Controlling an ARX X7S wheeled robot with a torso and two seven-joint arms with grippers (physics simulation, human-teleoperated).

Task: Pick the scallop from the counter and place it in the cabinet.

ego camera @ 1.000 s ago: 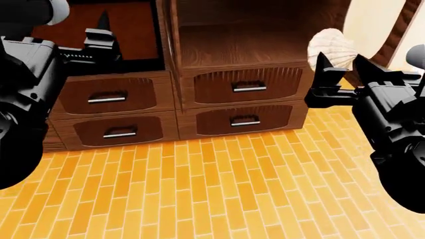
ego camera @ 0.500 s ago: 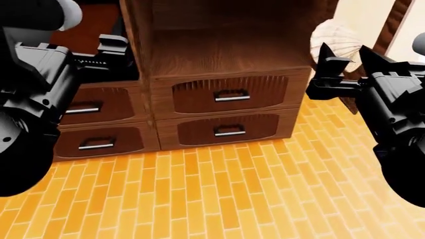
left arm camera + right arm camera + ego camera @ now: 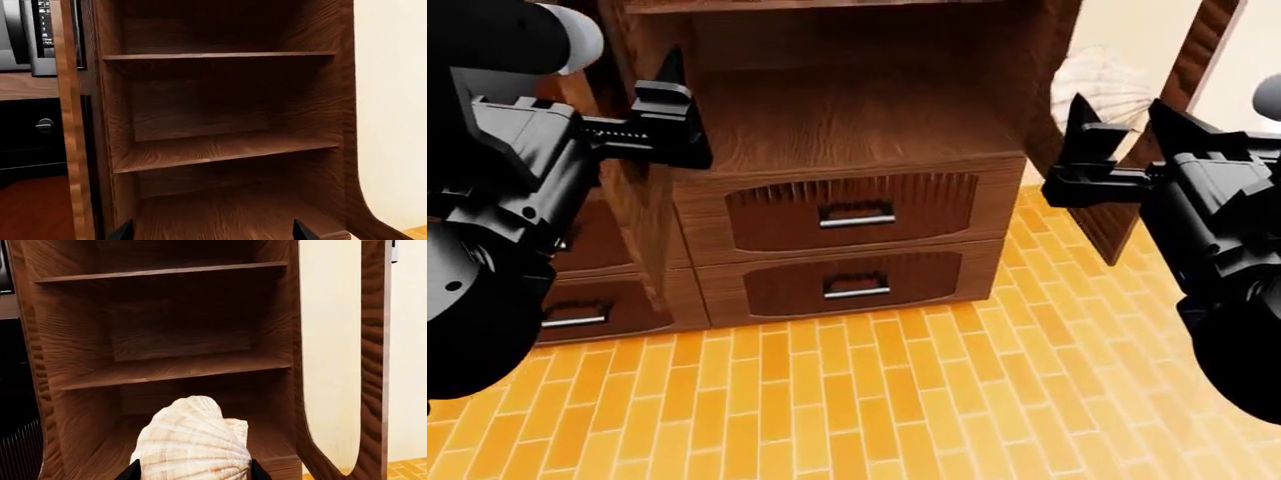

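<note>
Right wrist view shows the right gripper (image 3: 192, 474) clamped on the scallop (image 3: 190, 442), shell fanning up between its fingers, with the cabinet (image 3: 167, 370) shelves straight ahead of it. Head view has the left gripper (image 3: 674, 110) at the cabinet's left edge; whether its fingers stand wide or narrow, I cannot tell.

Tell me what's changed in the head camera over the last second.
The cabinet has slid left across the head view, so its open bay now faces the robot. The scallop stays clamped in the right gripper; the left gripper is still empty.
</note>
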